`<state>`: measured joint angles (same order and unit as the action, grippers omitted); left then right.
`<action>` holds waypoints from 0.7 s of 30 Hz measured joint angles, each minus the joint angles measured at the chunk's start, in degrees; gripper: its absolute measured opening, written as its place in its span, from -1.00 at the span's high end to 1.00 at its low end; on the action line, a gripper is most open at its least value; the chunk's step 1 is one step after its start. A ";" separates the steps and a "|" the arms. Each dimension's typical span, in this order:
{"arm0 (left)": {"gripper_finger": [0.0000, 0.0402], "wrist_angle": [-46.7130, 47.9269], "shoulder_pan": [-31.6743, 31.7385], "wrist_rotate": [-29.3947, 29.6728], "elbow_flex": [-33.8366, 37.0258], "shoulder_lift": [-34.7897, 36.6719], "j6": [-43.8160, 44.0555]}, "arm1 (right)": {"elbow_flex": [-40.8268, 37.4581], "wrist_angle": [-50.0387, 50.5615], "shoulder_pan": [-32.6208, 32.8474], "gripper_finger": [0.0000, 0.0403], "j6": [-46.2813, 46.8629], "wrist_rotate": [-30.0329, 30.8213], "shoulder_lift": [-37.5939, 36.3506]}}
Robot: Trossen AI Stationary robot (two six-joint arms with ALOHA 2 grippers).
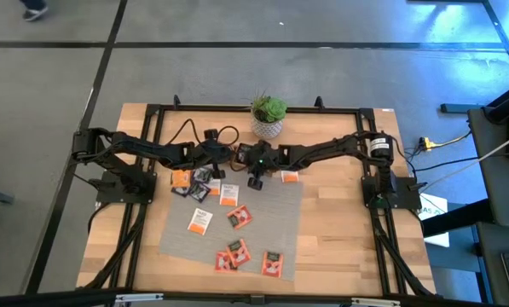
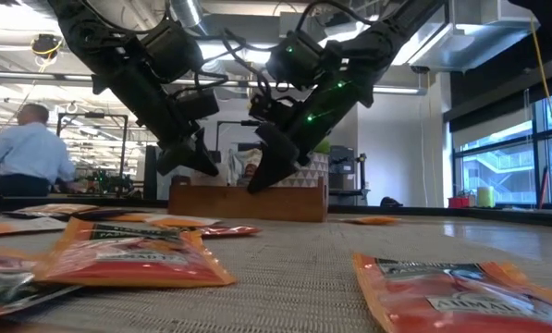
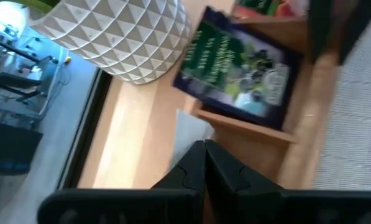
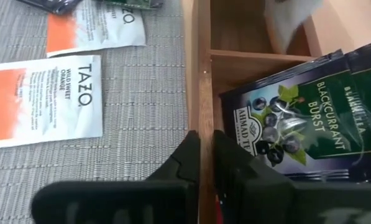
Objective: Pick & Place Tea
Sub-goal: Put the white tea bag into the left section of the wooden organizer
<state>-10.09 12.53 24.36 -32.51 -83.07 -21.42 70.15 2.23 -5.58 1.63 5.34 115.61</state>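
Several small tea packets lie on the grey mat [image 1: 267,209]: orange-red ones [image 1: 240,217], white-and-orange ones [image 4: 45,99] and dark ones. Dark packets [image 4: 297,124] lie in a compartment of the wooden tray [image 2: 248,202] at the mat's far edge. My right gripper [image 4: 205,146] hangs over the tray's mat-side long wall [image 4: 197,81], shut to a narrow slit, with the wall between its fingers. My left gripper [image 3: 204,158] is shut on a white packet, just above the tray's left end, with a dark packet [image 3: 241,68] in the compartment beyond its fingertips. My right gripper slants down from the table's right toward the tray's long wall [image 4: 197,106]. Its fingertips [image 2: 260,180] reach down to the level of the tray's top edge.
A white faceted pot [image 1: 268,126] with a green plant stands just behind the tray, close to both grippers. Black cables lie at the table's far left. Bare wood lies right of the mat. A person [image 2: 26,153] stands in the room beyond.
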 joint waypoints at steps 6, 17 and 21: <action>0.98 -0.24 0.00 2.73 0.02 0.00 -2.06 | -0.02 0.32 1.39 0.86 -2.63 -2.90 0.07; 0.97 -1.40 -0.17 3.11 0.02 0.61 -1.81 | -0.20 -1.81 1.63 0.56 -3.46 -1.05 0.33; 0.99 -1.88 -0.17 3.04 0.07 3.13 -1.71 | -0.35 -3.33 1.82 0.38 -3.25 1.55 0.48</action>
<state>-11.96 12.36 27.40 -32.45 -79.94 -23.13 69.80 -1.10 -3.75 -1.62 6.89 116.09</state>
